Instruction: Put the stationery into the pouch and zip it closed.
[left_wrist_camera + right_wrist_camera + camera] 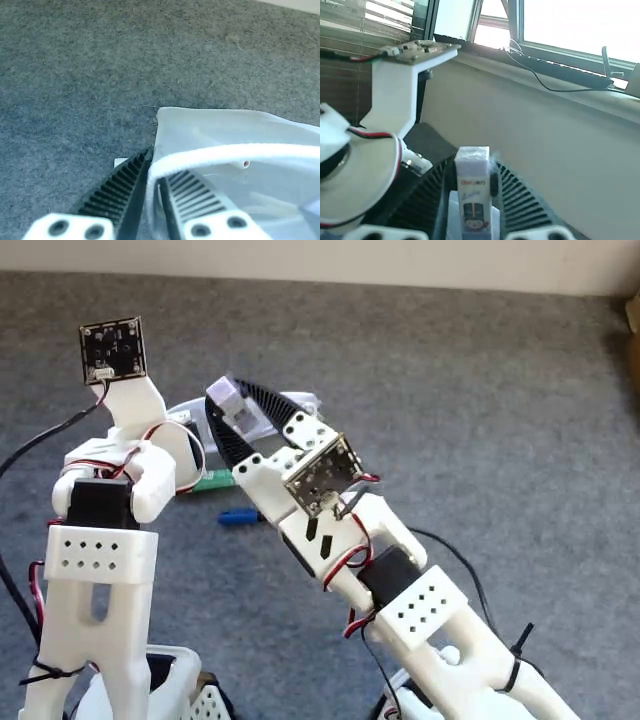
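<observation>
Pouch of translucent white plastic (235,130) sat on the grey carpet (75,75), rim pinched by the left gripper (156,167); the right gripper (470,167), clamped on a white-and-lavender block eraser (471,195), likely needed lowering squarely over the held mouth before releasing.

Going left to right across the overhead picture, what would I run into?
Left arm's camera board → eraser held in the right gripper → right arm's dark camera board
</observation>
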{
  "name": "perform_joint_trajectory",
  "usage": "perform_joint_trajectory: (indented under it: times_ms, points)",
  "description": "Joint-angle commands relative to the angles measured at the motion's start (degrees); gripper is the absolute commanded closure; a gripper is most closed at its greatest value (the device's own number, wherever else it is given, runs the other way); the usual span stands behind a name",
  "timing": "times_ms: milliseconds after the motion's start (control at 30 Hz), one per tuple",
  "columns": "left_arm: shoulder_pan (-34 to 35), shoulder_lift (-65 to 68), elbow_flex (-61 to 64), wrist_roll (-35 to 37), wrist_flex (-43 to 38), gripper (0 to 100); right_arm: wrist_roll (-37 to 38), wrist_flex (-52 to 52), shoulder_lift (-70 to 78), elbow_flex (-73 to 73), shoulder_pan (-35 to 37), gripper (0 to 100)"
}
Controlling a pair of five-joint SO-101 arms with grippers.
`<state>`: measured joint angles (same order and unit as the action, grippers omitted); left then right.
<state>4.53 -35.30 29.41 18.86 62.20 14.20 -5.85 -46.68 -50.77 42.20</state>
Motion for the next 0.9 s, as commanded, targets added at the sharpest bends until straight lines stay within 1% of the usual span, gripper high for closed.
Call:
perform_joint_trajectory:
  times_ms: [0,667,867]
  points:
    - [0.57,1.10,0.92,0.70,-0.62,99,0.00,-1.54,-0.84,1.10,0.84,99.3]
    - [0.57,1.10,0.92,0.70,-0.62,99,0.00,-1.54,-0.66,-10.07,0.40,99.3]
    - [0.57,1.10,0.92,0.70,-0.62,99,0.18,-1.19,-0.75,-10.86,0.40,98.8]
